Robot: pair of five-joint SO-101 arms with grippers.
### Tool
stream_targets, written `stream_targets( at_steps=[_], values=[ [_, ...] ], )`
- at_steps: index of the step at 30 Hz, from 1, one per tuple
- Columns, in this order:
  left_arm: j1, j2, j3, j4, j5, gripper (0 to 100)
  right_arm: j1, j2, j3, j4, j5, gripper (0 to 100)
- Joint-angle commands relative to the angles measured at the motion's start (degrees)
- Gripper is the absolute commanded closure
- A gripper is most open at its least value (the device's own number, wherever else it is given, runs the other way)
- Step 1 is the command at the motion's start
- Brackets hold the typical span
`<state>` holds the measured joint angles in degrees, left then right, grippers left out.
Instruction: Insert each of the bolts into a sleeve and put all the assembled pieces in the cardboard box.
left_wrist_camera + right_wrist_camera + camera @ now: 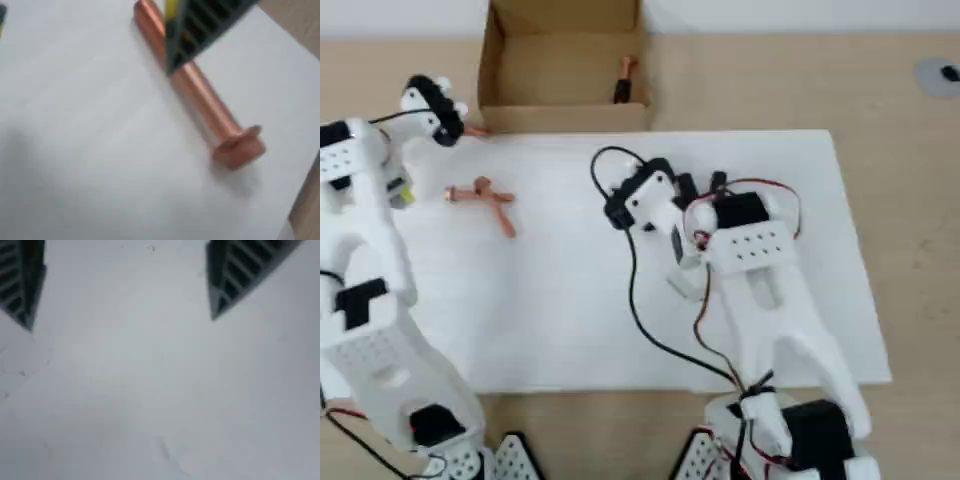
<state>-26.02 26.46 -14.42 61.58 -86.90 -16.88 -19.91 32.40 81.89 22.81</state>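
A copper bolt (210, 107) with a flanged head lies on the white mat (570, 300) near its far left corner. It is hidden in the high view by my left arm and gripper (448, 115). That left gripper (85, 47) is open, and one ridged finger (200, 27) crosses over the bolt's shaft. Two more copper pieces (485, 195) lie touching on the mat's left part. My right gripper (620, 212) hovers open over the bare middle of the mat, with nothing between its fingers (235, 275). The cardboard box (500, 60) holds one orange and black piece (624, 80).
The box stands beyond the mat's far edge, left of centre. Black and red cables (640, 300) trail from the right arm across the mat. A small dark disc (940, 75) lies on the wooden table at the far right.
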Motion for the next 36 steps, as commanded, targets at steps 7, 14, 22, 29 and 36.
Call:
stream_targets(
  at_steps=[7, 14, 22, 29, 36],
  values=[
    [-1.4, 9.9, -11.8, -10.1, 19.0, 84, -0.6, 0.0, -3.2, -1.0, -0.1, 73.1],
    [-3.3, 14.7, -22.8, -10.2, 41.9, 83, -0.5, 4.0, -3.4, -2.3, -0.1, 73.1],
    [-7.2, 16.0, -23.6, -9.6, 49.1, 83, -0.5, 11.6, -10.9, -1.9, -0.1, 73.1],
    [-7.3, 16.0, -23.5, -4.0, 43.7, 83, -0.7, 17.2, -16.4, -1.8, -0.1, 73.1],
    [-5.6, 20.6, -23.5, -4.0, 40.9, 83, -0.7, 19.5, -19.9, -1.7, -0.9, 73.1]
  ],
)
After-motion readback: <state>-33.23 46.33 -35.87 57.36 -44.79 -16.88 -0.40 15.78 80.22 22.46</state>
